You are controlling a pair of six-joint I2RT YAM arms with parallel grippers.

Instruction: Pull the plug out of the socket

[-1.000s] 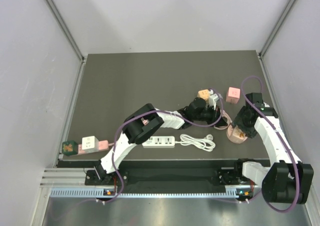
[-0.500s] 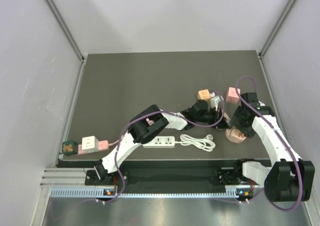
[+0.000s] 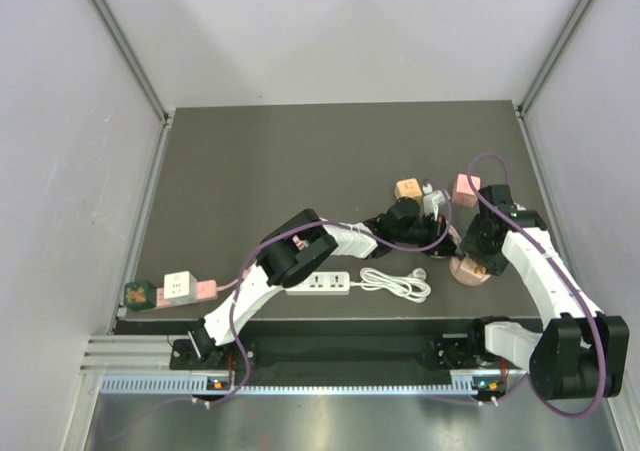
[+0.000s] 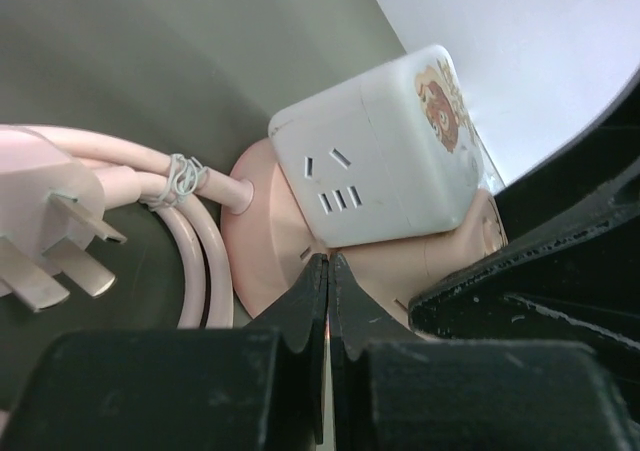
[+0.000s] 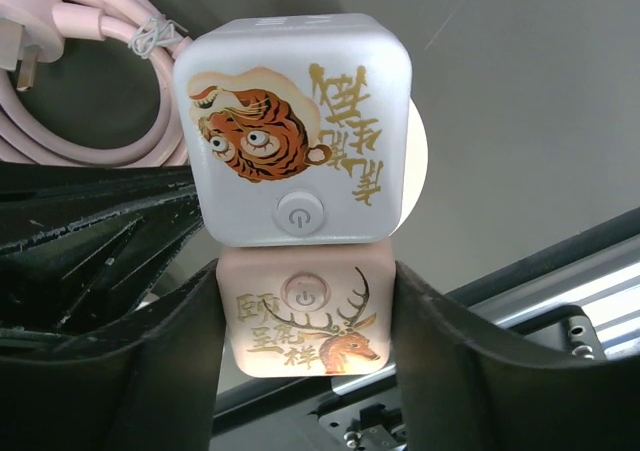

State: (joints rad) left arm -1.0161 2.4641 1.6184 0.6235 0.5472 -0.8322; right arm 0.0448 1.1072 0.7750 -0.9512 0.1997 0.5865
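A pink socket cube with a deer print (image 5: 305,326) has a white cube adapter with a tiger print (image 5: 295,126) plugged onto it. My right gripper (image 5: 305,301) is shut on the pink cube, one finger on each side; in the top view it (image 3: 472,251) is at the table's right. My left gripper (image 4: 328,263) is shut and empty, its tips touching the pink cube (image 4: 400,271) just under the white adapter (image 4: 385,151); in the top view it (image 3: 435,233) reaches in from the left. The cube's pink cable (image 4: 190,261) ends in a loose three-pin plug (image 4: 50,231).
An orange cube (image 3: 406,188) and a pink cube (image 3: 465,188) sit behind the grippers. A white power strip (image 3: 318,283) with a coiled white cable (image 3: 395,283) lies near the front edge. A white cube (image 3: 180,287) and a green cube (image 3: 138,294) sit at the front left.
My right gripper has stayed nearly in place with the pink cube. My left gripper has moved right, closer to it, and the two now meet at the cubes.
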